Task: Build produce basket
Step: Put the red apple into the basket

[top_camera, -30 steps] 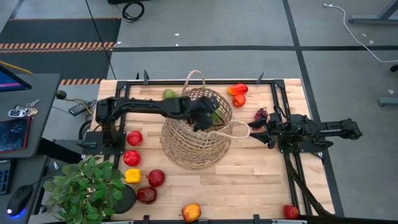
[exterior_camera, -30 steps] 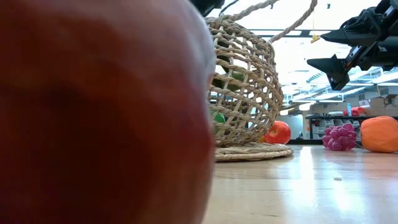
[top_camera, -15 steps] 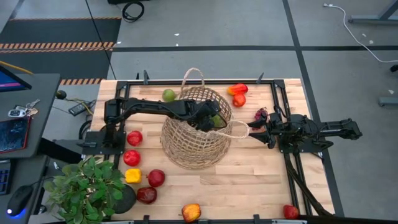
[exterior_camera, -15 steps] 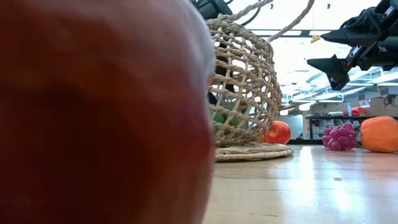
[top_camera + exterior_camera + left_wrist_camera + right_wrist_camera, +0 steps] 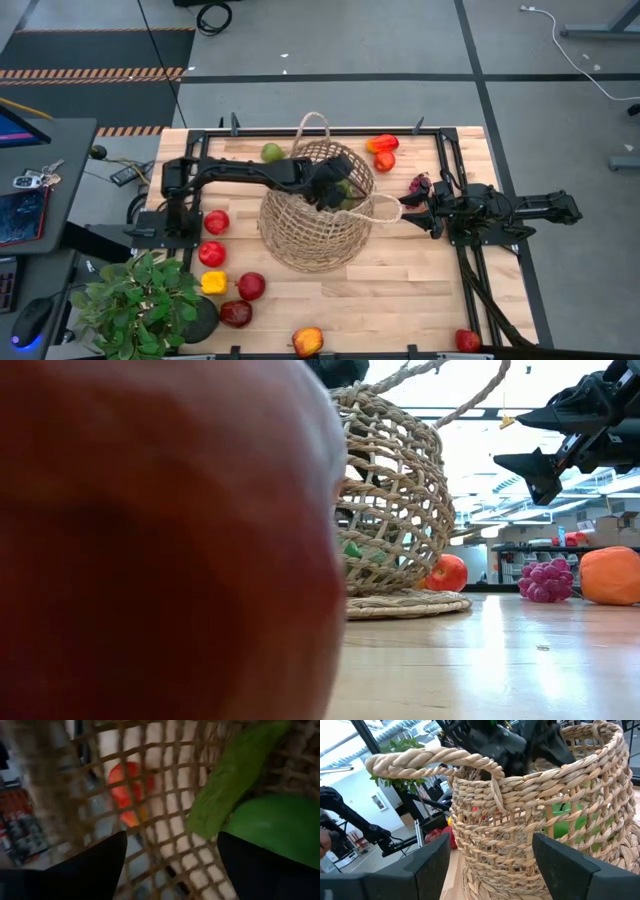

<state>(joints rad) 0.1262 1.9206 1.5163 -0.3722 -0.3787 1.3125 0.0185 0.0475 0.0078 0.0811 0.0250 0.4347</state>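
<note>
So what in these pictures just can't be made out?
- Low view: a blurred red fruit right at the lens hides the left half of the table.
- High view: the left claw sits inside the basket; the arm and weave hide how much produce is in there.
- Left wrist view: the green pieces are too close and blurred to name.
- High view: the bottom edge cuts off the potted plant.

Basket mid-desk, produce scattered all around it!

The tan open-weave basket sits upright, mouth up, one loop handle at the far rim, the other out to the right. Green pieces lie inside. Red fruits and a yellow one line the left side, a green fruit far left, orange-red ones far right, purple grapes right.
</note>
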